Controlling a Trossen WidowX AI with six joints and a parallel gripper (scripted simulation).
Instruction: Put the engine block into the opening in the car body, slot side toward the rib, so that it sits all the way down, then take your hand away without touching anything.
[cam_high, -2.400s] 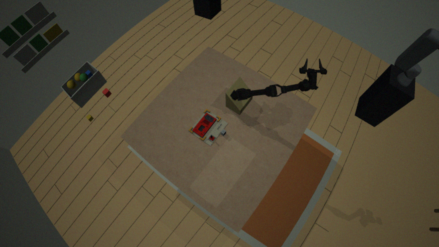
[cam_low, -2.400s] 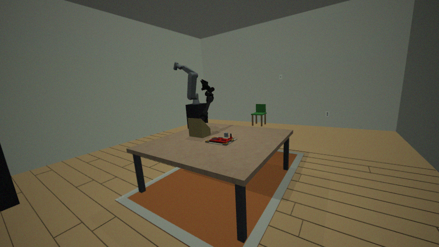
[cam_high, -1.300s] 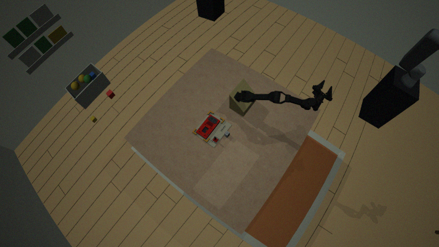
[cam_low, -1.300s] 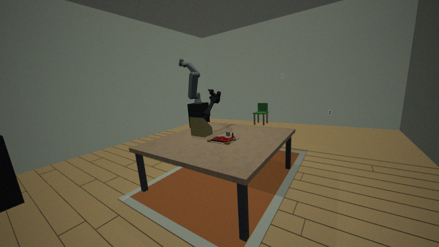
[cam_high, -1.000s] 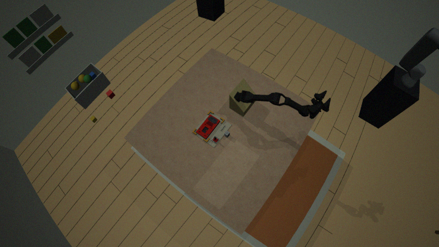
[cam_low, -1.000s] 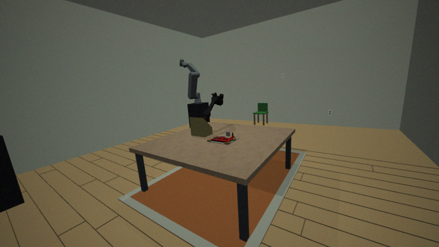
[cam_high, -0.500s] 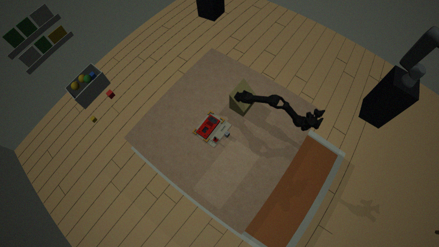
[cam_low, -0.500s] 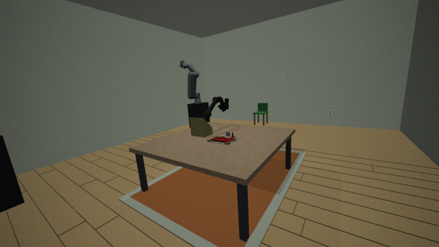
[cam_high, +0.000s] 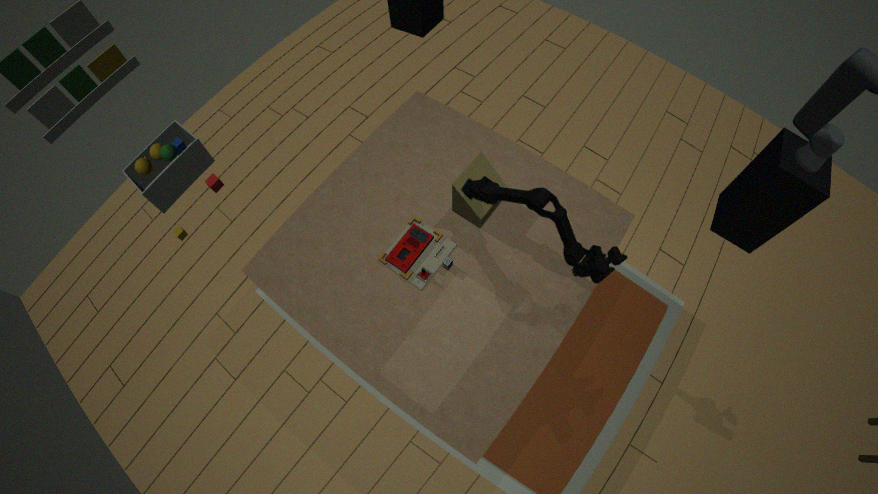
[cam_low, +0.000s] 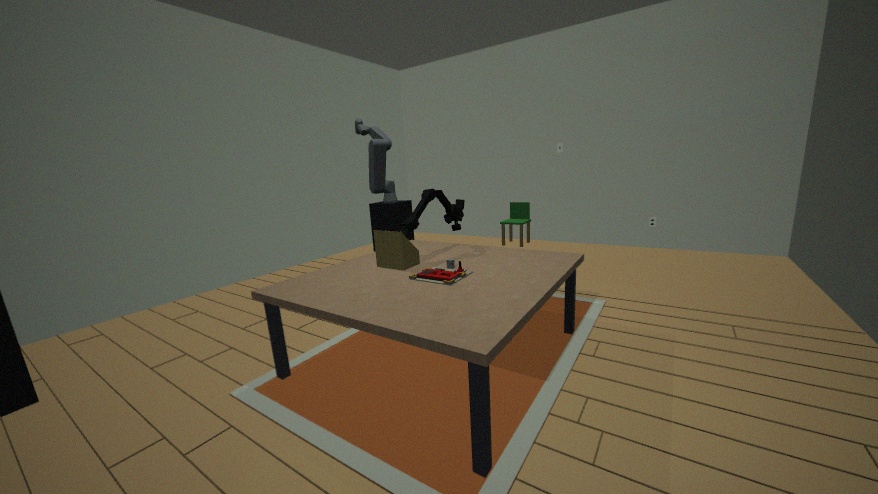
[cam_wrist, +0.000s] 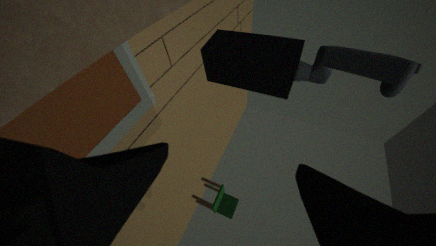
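Observation:
My gripper (cam_high: 609, 266) (cam_low: 456, 226) (cam_wrist: 231, 160) is open and empty, high above the table and well away from the car parts. In the wrist view both dark fingertips stand wide apart. The red car body (cam_high: 413, 245) (cam_low: 437, 275) lies flat within orange corner pieces on the table. It has a dark opening (cam_high: 403, 253) and a larger dark grey area. A small grey block (cam_high: 447, 263) (cam_low: 450, 263), which looks like the engine block, stands upright outside the car body, by the edge of the pale board. Its slot side and the rib are too small to tell.
The pale board (cam_high: 443, 248) also bears a small red and black piece (cam_high: 423, 274). The olive arm base (cam_high: 467, 208) (cam_low: 392, 251) stands on the table (cam_high: 343, 245) (cam_low: 343, 294). A grey arm (cam_high: 828, 92) (cam_low: 377, 165) (cam_wrist: 357, 62) on a black pedestal (cam_high: 761, 196) (cam_wrist: 250, 65) stands beyond the table.

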